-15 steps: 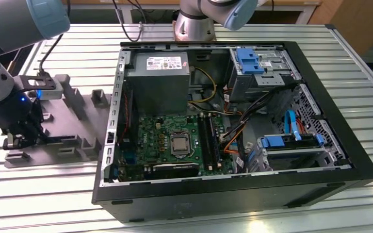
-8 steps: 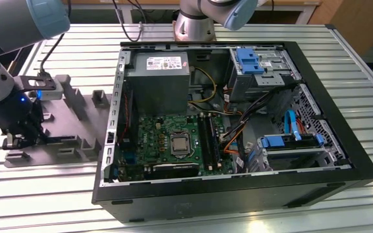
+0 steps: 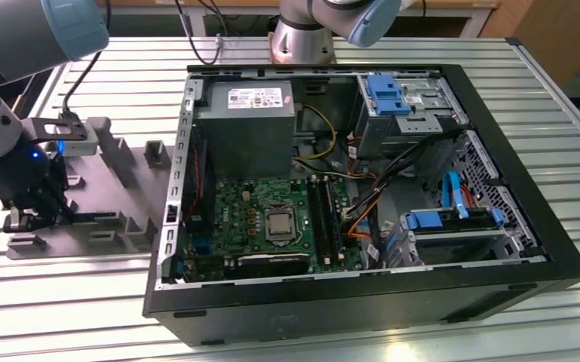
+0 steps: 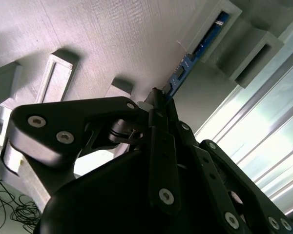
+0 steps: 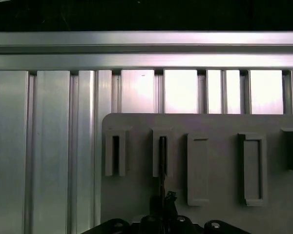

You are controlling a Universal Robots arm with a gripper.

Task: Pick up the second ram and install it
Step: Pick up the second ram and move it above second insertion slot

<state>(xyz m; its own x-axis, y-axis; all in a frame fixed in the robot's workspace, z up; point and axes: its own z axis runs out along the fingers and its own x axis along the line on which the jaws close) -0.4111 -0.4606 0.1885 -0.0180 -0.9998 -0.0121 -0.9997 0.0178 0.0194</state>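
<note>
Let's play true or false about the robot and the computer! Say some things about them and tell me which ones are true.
1. The computer case lies open, with its motherboard showing. True.
2. The gripper is reaching inside the computer case. False: it is down at the grey fixture, on the exterior view's left of the case.
3. The second ram is plugged into the motherboard. False: it stands in a slot of the grey fixture.
4. The gripper is closed on the second ram. True, as the second wrist view shows.
5. The table is made of metal slats. True.
</note>
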